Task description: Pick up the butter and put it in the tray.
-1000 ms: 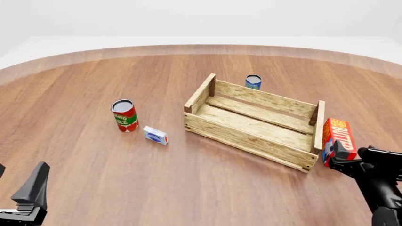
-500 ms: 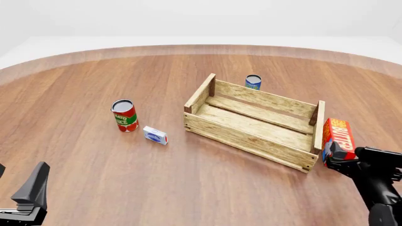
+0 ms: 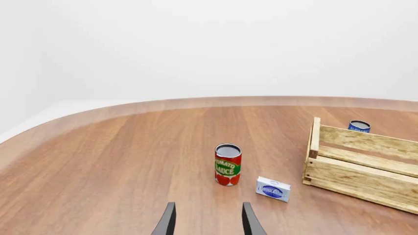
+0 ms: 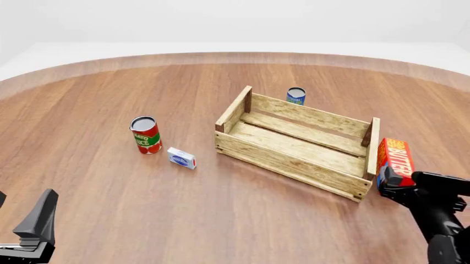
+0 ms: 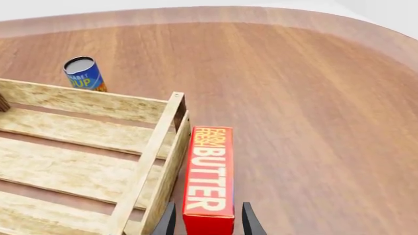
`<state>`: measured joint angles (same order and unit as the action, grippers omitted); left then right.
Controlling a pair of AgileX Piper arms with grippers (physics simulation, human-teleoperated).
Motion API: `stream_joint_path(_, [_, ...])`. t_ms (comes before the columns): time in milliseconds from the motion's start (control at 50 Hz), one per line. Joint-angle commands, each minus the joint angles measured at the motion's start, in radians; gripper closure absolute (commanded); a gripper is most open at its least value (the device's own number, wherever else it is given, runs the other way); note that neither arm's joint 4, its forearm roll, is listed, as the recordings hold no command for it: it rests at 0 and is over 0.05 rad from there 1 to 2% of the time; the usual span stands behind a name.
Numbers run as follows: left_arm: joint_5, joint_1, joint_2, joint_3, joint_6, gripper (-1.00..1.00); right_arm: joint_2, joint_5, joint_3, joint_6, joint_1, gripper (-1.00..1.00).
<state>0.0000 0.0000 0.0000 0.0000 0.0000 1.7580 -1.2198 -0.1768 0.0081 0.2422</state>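
Butter (image 4: 395, 158) lay flat on the wooden surface (image 4: 110, 93), just outside the right end of the tray (image 4: 294, 144) and very close to its end wall. The right hand (image 4: 390, 183) reached in from the near right corner, its dark arm angled low over the surface and pointing toward the far left. Its two fingers (image 5: 250, 221) straddled the near end of the box, one on each side; whether they pressed on it or merely flanked it could not be told from the wrist view, where the butter (image 5: 210, 178) filled the gap between the fingertips.

The left hand (image 4: 38, 226) hung at the near left corner, well apart from everything, with its fingers (image 3: 165, 223) spread and nothing between them.

Left of the tray stood a tomato sauce can (image 4: 145, 135), with a small white-and-blue box (image 4: 180, 158) lying just beside it on its near right. A blue can (image 4: 296, 95) stood on the surface just beyond the tray's far wall.
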Motion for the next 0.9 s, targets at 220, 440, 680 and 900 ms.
stream_joint_path(220, [0.000,0.000,0.000,0.000,0.000,-1.00,0.052,0.000,-0.024,0.008,0.000,-1.00])
stream_joint_path(440, [0.000,0.000,0.000,0.000,0.000,-1.00,0.075,0.000,-0.034,0.008,0.006,-1.00])
stream_joint_path(680, [0.000,0.000,0.000,0.000,0.000,-1.00,0.096,0.000,-0.044,0.010,0.006,-1.00])
stream_joint_path(900, [0.000,0.000,0.000,0.000,0.000,-1.00,0.115,0.000,-0.055,0.013,0.004,-1.00])
